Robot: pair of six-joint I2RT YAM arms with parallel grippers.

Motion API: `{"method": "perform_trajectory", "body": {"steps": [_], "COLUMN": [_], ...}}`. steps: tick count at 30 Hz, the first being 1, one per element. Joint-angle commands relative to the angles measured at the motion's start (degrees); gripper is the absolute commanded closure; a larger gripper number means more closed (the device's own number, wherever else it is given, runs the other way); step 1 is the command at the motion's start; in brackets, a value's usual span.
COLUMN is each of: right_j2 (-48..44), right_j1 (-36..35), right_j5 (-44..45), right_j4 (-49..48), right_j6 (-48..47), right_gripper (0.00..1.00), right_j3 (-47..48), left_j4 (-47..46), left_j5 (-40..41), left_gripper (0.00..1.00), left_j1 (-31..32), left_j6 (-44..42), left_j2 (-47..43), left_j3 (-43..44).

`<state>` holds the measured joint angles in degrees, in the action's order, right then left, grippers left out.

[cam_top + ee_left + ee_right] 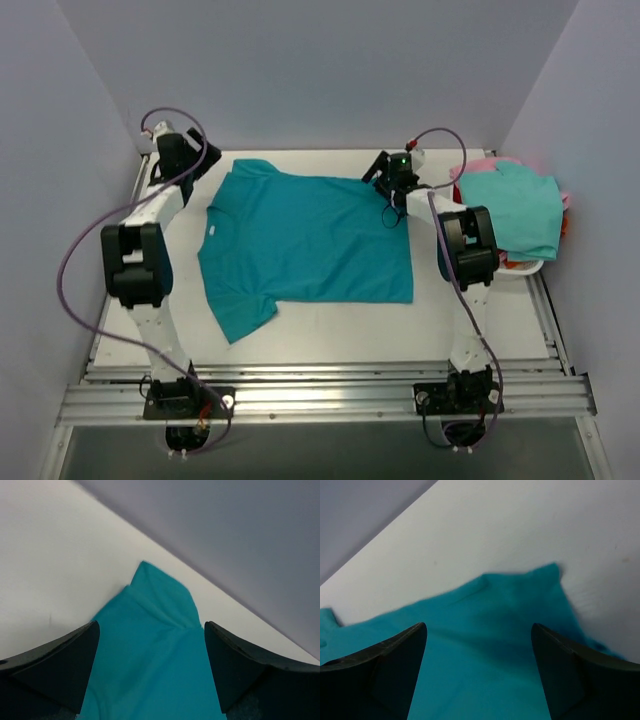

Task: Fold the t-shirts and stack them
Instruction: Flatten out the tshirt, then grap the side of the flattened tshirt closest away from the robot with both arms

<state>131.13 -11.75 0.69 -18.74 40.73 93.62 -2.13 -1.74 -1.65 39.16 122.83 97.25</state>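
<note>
A deep teal-blue t-shirt (310, 245) lies spread flat on the white table, its collar to the left and its hem to the right. My left gripper (207, 168) is open over the shirt's far left sleeve; in the left wrist view the sleeve (162, 610) lies between the spread fingers (65, 665) of the gripper (151, 652). My right gripper (379, 172) is open over the far right hem corner; the corner (520, 595) shows between its fingers (570, 675), gripper (479, 652). Neither holds cloth. An aqua-green shirt (512, 210) tops a pile at the right.
A white basket (522, 268) at the right edge holds the aqua-green shirt with pink (482, 165) and red (563, 226) cloth under it. Grey walls close in the back and both sides. A metal rail (320, 395) runs along the near edge.
</note>
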Motion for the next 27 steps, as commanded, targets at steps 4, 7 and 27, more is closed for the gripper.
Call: {"method": "perform_trajectory", "body": {"steps": [4, 7, 27], "right_j2": [-18.8, -26.4, -57.4], "right_j1": [-5.1, -8.2, -33.9], "right_j5": [6.2, 13.7, 31.0], "right_j4": [1.4, 5.1, 16.4], "right_j6": [0.0, 0.9, 6.2], "right_gripper": [0.20, 0.21, 0.00], "right_j3": [-14.2, -20.8, -49.8], "left_j4": [-3.0, -1.1, 13.9], "left_j5": [10.3, 14.2, 39.1], "left_gripper": [0.05, 0.04, 0.06], "left_j1": [1.0, 6.6, 48.1], "left_j6": [6.0, 4.7, -4.0], "left_j2": [-25.7, -34.8, -57.7], "left_j3": [-27.5, -37.1, -47.2]}}
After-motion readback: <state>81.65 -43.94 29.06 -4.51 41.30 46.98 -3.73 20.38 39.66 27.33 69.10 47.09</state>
